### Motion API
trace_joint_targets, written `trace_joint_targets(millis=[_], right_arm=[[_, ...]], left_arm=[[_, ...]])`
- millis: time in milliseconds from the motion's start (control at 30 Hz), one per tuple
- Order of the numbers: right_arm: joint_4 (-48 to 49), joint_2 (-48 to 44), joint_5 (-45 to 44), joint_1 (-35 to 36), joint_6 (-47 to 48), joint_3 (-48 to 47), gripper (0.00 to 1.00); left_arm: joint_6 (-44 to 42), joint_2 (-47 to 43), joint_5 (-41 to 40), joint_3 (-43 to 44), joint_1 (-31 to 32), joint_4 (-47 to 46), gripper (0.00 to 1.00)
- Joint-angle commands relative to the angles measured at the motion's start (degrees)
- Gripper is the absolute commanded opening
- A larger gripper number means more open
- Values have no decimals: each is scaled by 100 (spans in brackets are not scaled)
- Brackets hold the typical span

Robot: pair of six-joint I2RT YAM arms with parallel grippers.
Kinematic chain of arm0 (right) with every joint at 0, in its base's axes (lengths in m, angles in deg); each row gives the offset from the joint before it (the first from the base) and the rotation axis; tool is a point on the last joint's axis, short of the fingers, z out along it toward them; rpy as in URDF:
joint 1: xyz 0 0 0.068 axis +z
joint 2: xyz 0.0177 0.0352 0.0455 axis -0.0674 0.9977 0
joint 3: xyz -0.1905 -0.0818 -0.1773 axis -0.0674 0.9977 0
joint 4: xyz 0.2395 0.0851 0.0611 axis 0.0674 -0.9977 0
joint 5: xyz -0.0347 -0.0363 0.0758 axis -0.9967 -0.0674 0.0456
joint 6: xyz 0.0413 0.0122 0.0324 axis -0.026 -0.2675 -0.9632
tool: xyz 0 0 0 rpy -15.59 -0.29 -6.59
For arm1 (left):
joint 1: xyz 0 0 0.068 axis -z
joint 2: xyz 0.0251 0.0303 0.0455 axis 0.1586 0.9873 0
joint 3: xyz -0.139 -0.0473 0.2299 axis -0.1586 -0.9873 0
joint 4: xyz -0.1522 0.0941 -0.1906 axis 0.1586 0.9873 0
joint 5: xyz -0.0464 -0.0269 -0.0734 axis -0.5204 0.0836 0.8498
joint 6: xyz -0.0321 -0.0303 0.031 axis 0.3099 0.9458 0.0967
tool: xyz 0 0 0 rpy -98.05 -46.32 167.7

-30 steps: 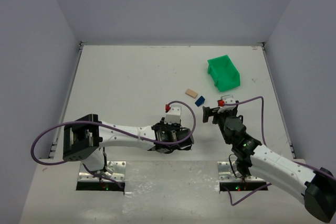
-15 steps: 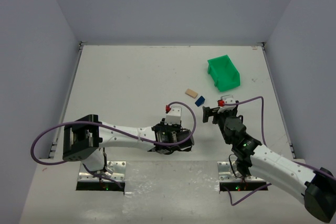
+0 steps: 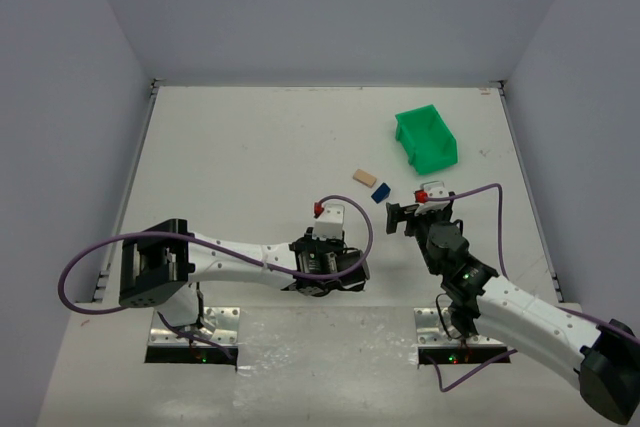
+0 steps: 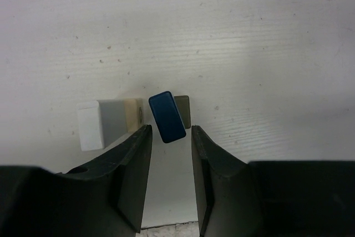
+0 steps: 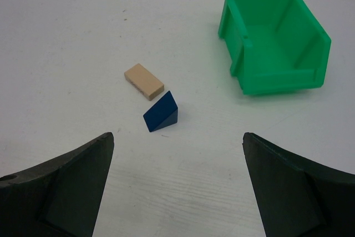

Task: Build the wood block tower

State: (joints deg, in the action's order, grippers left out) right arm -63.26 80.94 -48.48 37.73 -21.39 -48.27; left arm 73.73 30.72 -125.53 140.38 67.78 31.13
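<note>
Left gripper [image 4: 171, 132]: hangs released over the wood block tower [image 4: 133, 116], points at a slant down at the bench [image 3: 230, 147], jaws a narrow gap apart, pinches nothing that shows. Just past the fingertips: dark blue block [image 4: 167, 117], tilted, lower end at the mouth of the gap; cannot tell if either finger touches it. Looks to lie on top of the other pieces. On its left, cream piece [image 4: 132, 114] right against it, then white-and-grey block [image 4: 97, 125] touching the cream one. On its right, dark grey piece [image 4: 183, 109] half hidden behind the blue. Puts the tower close to the near edge, about mid-width; hidden under the left wrist in the top view.

Right gripper [image 5: 177, 137]: gapes wide, grasps nothing, hovers low, right of the bench's middle. Straight ahead: blue wedge [image 5: 161, 112]. Just beyond, tan block [image 5: 144, 81], lying flat, corner to corner with the wedge; contact unclear. Farther out toward the far right corner: green bin [image 5: 277, 43], well apart from both.
</note>
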Motion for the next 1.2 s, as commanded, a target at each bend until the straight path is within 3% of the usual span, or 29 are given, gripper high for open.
trace_joint_targets(millis=[0, 833, 1167], right_arm=[[222, 11, -166, -33, -27, -185, 99], [223, -13, -161, -34, -15, -193, 99], [222, 31, -133, -35, 3, -222, 99]], left_arm=[[254, -146, -211, 167, 49, 241, 33], [181, -79, -438, 296, 9, 328, 36], [-101, -127, -554, 425, 18, 214, 49]])
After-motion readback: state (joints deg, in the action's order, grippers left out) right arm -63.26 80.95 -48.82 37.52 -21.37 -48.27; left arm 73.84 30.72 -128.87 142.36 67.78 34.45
